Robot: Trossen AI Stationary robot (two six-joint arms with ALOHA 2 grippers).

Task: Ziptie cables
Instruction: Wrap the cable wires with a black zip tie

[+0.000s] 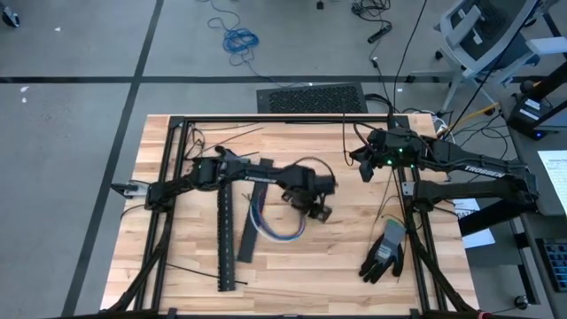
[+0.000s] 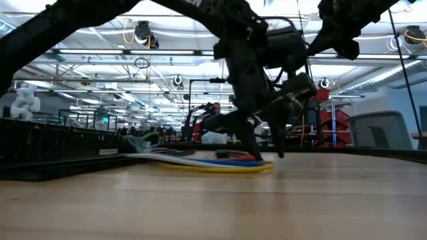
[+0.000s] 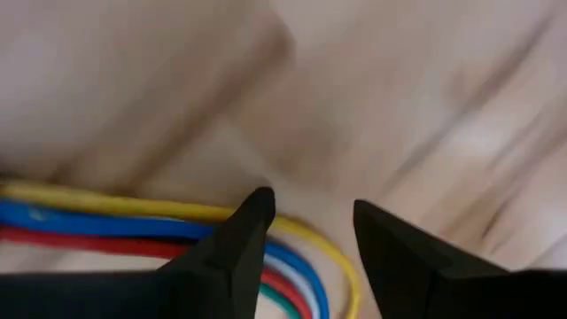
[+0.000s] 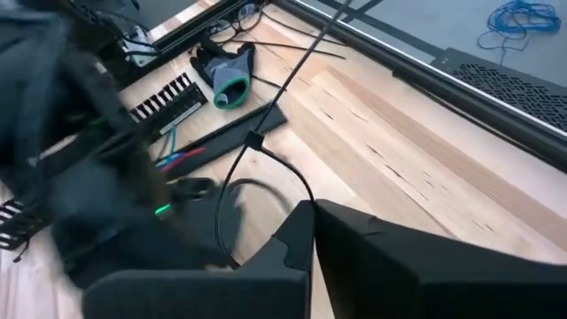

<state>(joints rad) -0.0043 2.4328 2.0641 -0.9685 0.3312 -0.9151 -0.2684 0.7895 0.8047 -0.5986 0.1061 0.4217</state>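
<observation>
Left gripper (image 3: 310,221): fingers parted, lowered just over the cables (image 3: 106,221), nothing grasped. Right gripper (image 4: 312,221): clenched empty, held above the table (image 1: 354,266).

light: we see even overhead light, ceiling strip lamps (image 2: 80,52) glaring | shadows: soft on worktop (image 1: 354,248) | blur: left wrist worktop smeared, cables (image 3: 133,221) soft; right wrist's arm smeared

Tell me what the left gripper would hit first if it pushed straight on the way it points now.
Most likely the bare wooden tabletop. The left gripper points down with its fingers apart, and the bundle of yellow, blue, red and white wires passes behind one finger and curves down through the gap between them. Depth is unclear.
</observation>
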